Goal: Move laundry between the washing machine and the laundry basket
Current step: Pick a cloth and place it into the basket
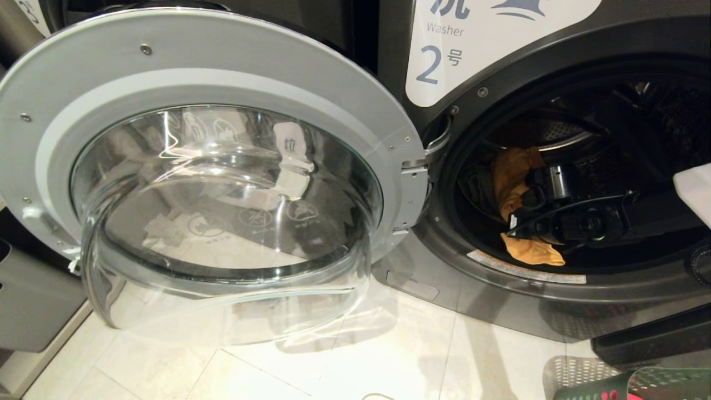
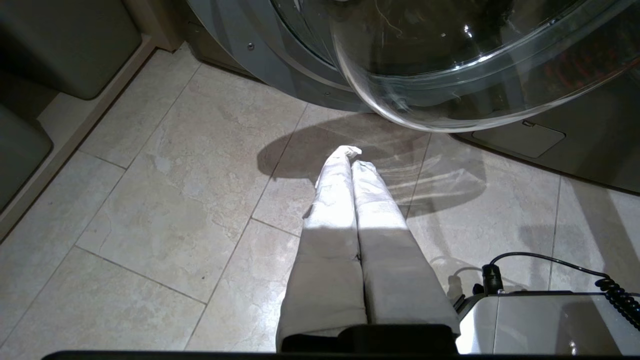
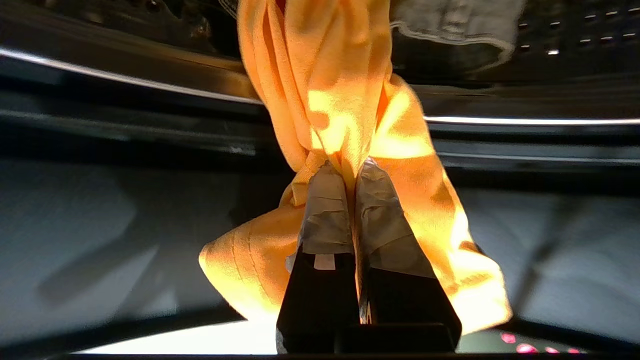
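Mustard cloth (image 3: 345, 100) hangs pinched in the right end effector (image 3: 350, 172) inside the washer (image 1: 500, 278); basket (image 1: 639, 386) lies outside, below; left end effector (image 2: 350, 155) clenched empty

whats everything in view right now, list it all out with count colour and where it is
washing machine: one, dark grey, white label marked 2, on the right of the head view
door: one, grey ring with clear glass bowl, swung open to the left of the drum opening
mustard-orange cloth: one, hanging over the lip of the drum opening
dark cloth: one, inside the drum behind the orange piece, hard to make out
laundry basket: one, green, perforated, on the floor at the near right
grey bins: two, grey, by the wall at the left
floor: beige tiles
left claw: shut, empty, hanging over the floor below the door
right claw: shut on the mustard-orange cloth, at the drum opening
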Robot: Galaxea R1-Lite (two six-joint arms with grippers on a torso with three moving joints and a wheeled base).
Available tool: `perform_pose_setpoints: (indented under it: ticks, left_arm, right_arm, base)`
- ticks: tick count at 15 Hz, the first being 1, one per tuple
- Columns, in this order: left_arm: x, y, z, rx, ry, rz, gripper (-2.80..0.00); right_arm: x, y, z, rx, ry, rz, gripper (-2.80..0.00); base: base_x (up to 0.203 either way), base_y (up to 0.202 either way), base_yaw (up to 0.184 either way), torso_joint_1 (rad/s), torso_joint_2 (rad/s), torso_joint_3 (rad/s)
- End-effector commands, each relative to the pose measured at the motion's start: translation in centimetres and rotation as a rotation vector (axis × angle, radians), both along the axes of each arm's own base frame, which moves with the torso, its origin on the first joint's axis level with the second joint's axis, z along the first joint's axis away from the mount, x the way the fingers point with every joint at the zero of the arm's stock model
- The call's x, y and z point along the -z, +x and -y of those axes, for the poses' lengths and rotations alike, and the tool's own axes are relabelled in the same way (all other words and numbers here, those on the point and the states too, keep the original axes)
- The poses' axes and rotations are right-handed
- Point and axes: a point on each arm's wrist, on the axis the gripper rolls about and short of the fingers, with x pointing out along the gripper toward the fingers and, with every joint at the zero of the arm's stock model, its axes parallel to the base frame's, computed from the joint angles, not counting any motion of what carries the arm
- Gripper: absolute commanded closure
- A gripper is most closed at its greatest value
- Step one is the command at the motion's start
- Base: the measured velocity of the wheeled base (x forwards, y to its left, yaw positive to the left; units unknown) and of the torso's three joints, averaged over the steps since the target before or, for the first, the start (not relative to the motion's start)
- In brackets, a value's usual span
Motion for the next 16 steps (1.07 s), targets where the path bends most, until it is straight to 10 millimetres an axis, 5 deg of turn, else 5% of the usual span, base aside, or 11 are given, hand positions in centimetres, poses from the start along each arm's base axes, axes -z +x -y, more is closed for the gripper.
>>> perform_pose_setpoints:
  ticks: [1, 4, 11, 16]
  left_arm:
    - [0.0, 0.0, 0.0, 0.000, 0.000, 0.000, 0.00]
    - [0.0, 0.0, 0.0, 0.000, 0.000, 0.000, 0.00]
    - [0.0, 0.0, 0.0, 0.000, 0.000, 0.000, 0.00]
    - [0.0, 0.0, 0.0, 0.000, 0.000, 0.000, 0.00]
  right_arm:
    - [-3.7, -1.9, -0.2, -0.011, 0.006, 0.052, 0.00]
    - [-7.0, -6.3, -1.3, -0.060, 0.008, 0.088, 0.00]
    - [-5.5, -17.8, -3.2, -0.209, -0.010, -0.007, 0.00]
    - [-6.2, -26.5, -2.2, -0.323, -0.024, 0.091, 0.00]
  base:
    - [0.000, 0.000, 0.000, 0.000, 0.00, 0.000]
    - [0.000, 0.000, 0.000, 0.000, 0.00, 0.000]
    - [0.000, 0.000, 0.000, 0.000, 0.00, 0.000]
    - [0.000, 0.000, 0.000, 0.000, 0.00, 0.000]
